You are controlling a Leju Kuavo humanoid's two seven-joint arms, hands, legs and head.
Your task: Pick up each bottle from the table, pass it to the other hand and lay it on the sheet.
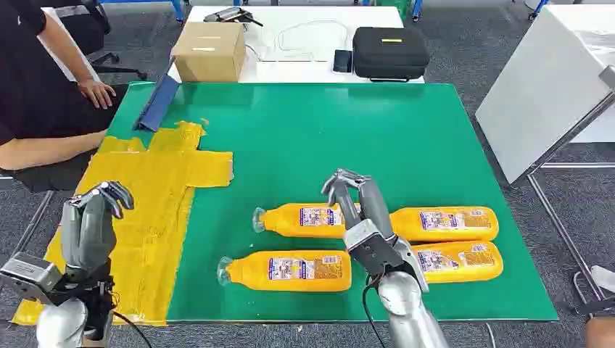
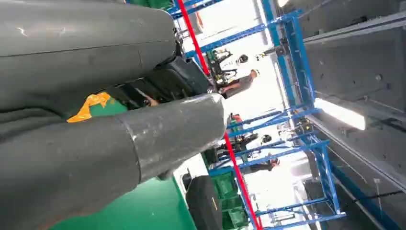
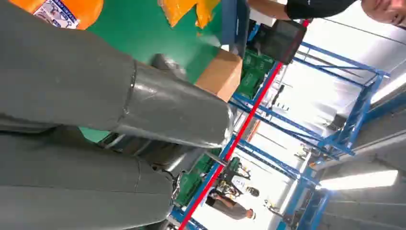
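Several orange bottles with clear caps lie on their sides on the green table (image 1: 304,130), in two rows near its front edge. The two on the left are a far one (image 1: 301,220) and a near one (image 1: 290,270); two more (image 1: 444,223) (image 1: 457,261) lie to the right. My right hand (image 1: 359,206) hovers over the middle of the group with its fingers curled over and holds nothing. A bottle label (image 3: 57,9) shows beside its thumb. My left hand (image 1: 91,225) stands upright and empty over the yellow sheet (image 1: 156,188) at the table's left.
A person sits at the far left with a hand (image 1: 98,93) on the table's corner. A blue strip (image 1: 158,103) lies at the sheet's far end. Behind the green table are a cardboard box (image 1: 210,51) and a black case (image 1: 390,52). A white table (image 1: 551,87) stands on the right.
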